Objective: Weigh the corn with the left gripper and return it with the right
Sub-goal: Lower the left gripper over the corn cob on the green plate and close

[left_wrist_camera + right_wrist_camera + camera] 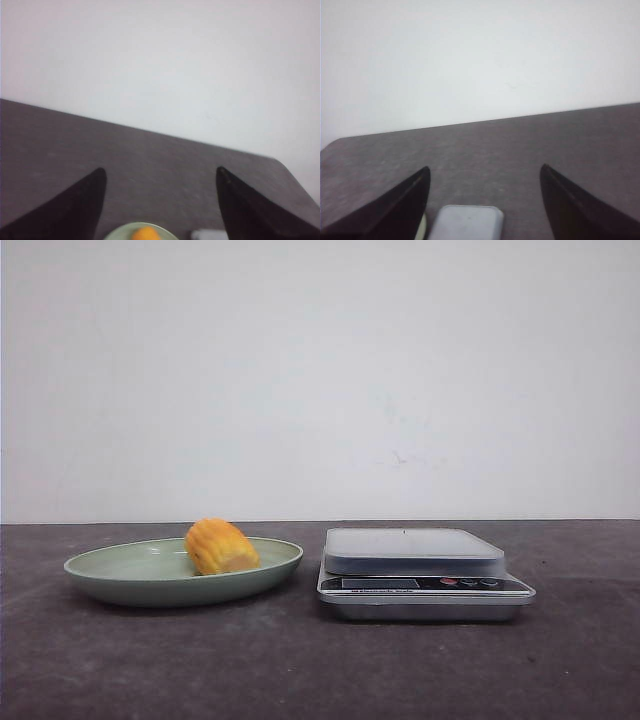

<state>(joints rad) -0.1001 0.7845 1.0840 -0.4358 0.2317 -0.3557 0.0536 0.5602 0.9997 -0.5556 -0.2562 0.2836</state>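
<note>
Resting in green plate on dark table: corn; both claws spread wide, empty.

Left claw hangs w/ both tapered black fingers spread wide, nothing btwn them, tips pointing fwd, nearly level. Right claw in a like pose: fingers wide apart, gripping nothing, held above the table. Neither arm shows in the front view; wrists out of shot.
</note>
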